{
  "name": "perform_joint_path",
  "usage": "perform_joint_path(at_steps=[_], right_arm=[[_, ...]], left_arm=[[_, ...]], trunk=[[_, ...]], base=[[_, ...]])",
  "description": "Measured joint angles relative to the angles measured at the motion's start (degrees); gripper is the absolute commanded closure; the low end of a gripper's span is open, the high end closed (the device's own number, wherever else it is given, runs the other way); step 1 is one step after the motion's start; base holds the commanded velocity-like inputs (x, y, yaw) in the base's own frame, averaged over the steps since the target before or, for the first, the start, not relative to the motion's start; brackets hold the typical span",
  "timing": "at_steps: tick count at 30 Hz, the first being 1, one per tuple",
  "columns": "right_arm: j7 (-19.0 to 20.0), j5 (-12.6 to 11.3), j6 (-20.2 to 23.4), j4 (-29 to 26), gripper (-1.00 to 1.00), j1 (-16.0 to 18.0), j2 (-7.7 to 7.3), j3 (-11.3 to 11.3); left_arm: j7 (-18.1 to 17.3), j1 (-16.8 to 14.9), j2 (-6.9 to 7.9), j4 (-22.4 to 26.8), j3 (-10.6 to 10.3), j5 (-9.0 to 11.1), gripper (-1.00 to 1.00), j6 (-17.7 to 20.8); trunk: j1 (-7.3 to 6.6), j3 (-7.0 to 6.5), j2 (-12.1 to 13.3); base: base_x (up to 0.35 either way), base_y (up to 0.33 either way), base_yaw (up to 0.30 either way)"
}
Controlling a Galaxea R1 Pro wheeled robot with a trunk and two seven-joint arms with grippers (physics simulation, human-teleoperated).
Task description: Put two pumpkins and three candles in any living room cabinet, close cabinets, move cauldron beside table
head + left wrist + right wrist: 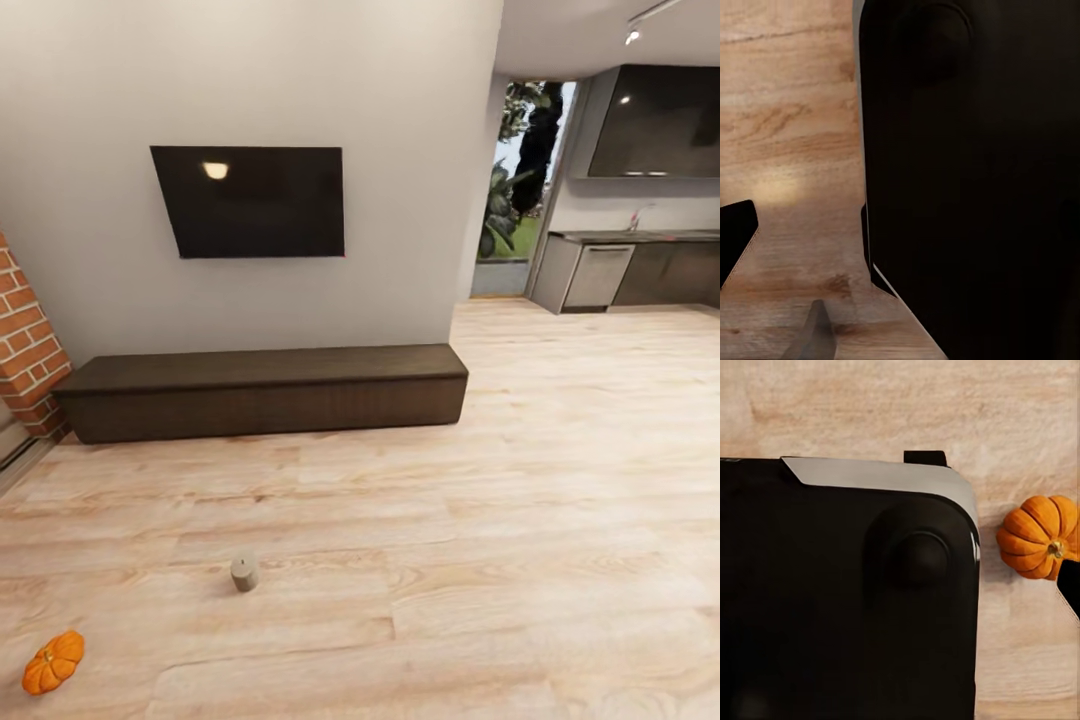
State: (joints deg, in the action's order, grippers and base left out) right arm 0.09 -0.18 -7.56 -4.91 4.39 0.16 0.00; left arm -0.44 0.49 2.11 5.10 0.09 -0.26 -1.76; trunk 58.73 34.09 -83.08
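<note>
I am looking across the living room at the cabinet (262,392), a long, low, dark brown box against the wall under the black TV (252,200). Its long side runs along the wall, and its fronts all look shut. On the wooden floor (520,560) between me and the cabinet stands one small grey-tan candle (244,572), upright. Nearer to me, off toward my left side, lies an orange pumpkin (53,662), tipped a bit on its side. My right wrist camera shows a pumpkin (1039,537) on the floor too, just beside the big black body of my robot (847,592), with its stem pointing up toward the camera. A dark tip of my right hand (1071,589) peeks in just beside that pumpkin, but not touching it. I cannot tell if that hand is released or clenched, and it does not seem to be grasping anything. My left wrist camera shows the floor, the black robot body and a dark bit of my left hand (736,238), so I cannot tell its state either. I think the right hand is nearer to a pumpkin, so I would reach with that one first. I see no writing or labels anywhere.
</note>
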Motion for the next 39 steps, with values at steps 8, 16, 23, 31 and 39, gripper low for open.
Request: perform_joint_path(at_steps=[8,16,23,31,39], right_arm=[[0.51,0.05,-0.04,0.0,-1.0,0.0,-0.25,-0.07],[0.64,0.02,-0.09,-0.01,-1.0,0.0,-0.28,-0.09],[0.62,0.05,-0.09,-0.01,-1.0,0.0,-0.26,-0.09],[0.62,0.02,-0.09,-0.01,-1.0,0.0,-0.26,-0.09],[0.62,0.07,-0.09,-0.01,-1.0,0.0,-0.25,-0.09]], left_arm=[[0.0,0.01,0.0,0.0,-0.01,-0.03,-1.0,0.0],[0.0,-0.01,0.0,0.0,0.0,0.0,-1.0,0.0],[0.0,0.01,0.0,0.0,0.0,0.0,-1.0,0.0],[0.0,0.0,0.0,0.0,0.0,0.0,-1.0,0.0],[0.0,0.01,0.0,0.0,-0.08,-0.04,-1.0,0.0]], trunk=[[0.0,0.72,0.0],[0.0,1.21,0.0],[0.0,1.24,0.0],[0.0,1.24,0.0],[0.0,1.24,0.0]], base=[[0.33,0.0,-0.044],[0.314,0.0,-0.205],[0.282,0.0,-0.277],[0.279,0.0,-0.282],[0.279,-0.079,-0.282]])
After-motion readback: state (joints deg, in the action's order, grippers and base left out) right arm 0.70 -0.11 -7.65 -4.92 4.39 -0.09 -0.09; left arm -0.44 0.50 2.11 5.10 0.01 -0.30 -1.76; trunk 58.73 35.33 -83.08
